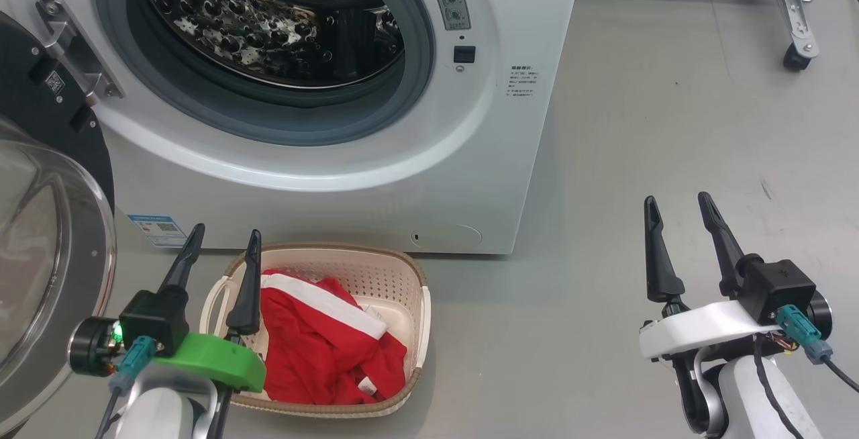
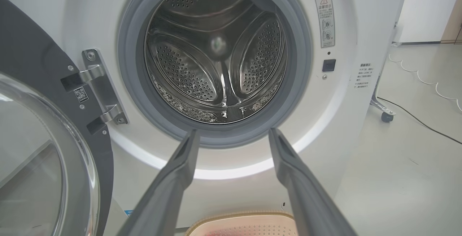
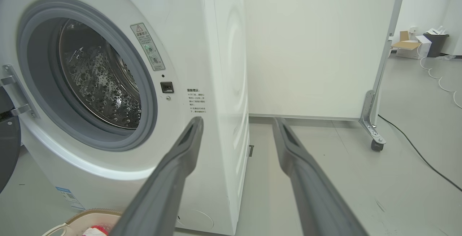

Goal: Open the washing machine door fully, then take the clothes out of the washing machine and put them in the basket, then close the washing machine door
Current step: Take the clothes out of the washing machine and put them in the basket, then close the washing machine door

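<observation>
The washing machine (image 1: 376,177) stands ahead with its steel drum (image 2: 216,55) showing no laundry. Its door (image 1: 47,224) hangs swung open at the left, black rim and glass bowl (image 2: 39,164) facing me. The red clothes (image 1: 322,345) with a white band lie in the cream basket (image 1: 419,305) on the floor before the machine. My left gripper (image 1: 225,237) is open and holds nothing, hovering at the basket's left end. My right gripper (image 1: 678,204) is open too, over bare floor to the right of the machine. The right wrist view catches the basket rim (image 3: 97,215).
A white partition on a castor foot (image 1: 798,43) stands behind and right of the machine. A black cable (image 3: 418,153) and a white cord (image 2: 426,81) trail across the grey floor at the right. Boxes and a bin (image 3: 436,43) sit far off.
</observation>
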Available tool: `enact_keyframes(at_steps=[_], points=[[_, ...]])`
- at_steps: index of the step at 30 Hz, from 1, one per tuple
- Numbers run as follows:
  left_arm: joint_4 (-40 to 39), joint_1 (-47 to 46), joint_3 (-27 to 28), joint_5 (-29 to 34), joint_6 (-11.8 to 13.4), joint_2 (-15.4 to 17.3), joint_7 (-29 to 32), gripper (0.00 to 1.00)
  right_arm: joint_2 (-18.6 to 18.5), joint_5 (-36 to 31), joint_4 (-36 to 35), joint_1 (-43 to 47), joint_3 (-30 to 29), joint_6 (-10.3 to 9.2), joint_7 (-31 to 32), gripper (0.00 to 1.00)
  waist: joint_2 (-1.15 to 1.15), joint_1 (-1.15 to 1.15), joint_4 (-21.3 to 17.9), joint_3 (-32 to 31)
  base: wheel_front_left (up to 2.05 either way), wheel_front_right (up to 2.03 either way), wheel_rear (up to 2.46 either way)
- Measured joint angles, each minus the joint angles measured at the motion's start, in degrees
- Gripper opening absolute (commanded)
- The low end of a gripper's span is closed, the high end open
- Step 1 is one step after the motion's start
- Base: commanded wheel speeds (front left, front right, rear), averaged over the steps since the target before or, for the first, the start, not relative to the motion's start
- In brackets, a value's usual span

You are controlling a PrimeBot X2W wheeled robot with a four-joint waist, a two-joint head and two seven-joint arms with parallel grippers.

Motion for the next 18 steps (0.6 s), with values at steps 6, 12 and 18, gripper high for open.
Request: enact_keyframes(at_steps=[6,12,18], points=[[-0.7,1.0,-0.2,0.1,0.0,0.0,0.0,1.0,0.1,0.0,0.0,0.5,0.0,0.04,0.0,1.0,0.0,0.0,-0.2,-0.2,0.0,0.0,0.0],[-1.3,1.4,-0.2,0.1,0.0,0.0,0.0,1.0,0.2,-0.2,0.0,0.9,0.0,0.05,0.0,1.0,0.0,0.0,-0.1,-0.3,0.0,0.0,0.0],[-1.7,2.0,-0.2,0.1,0.0,-0.1,0.0,1.0,0.3,-0.2,-0.1,0.9,0.0,0.07,0.0,1.0,0.0,0.0,0.0,-0.3,0.0,0.0,0.0]])
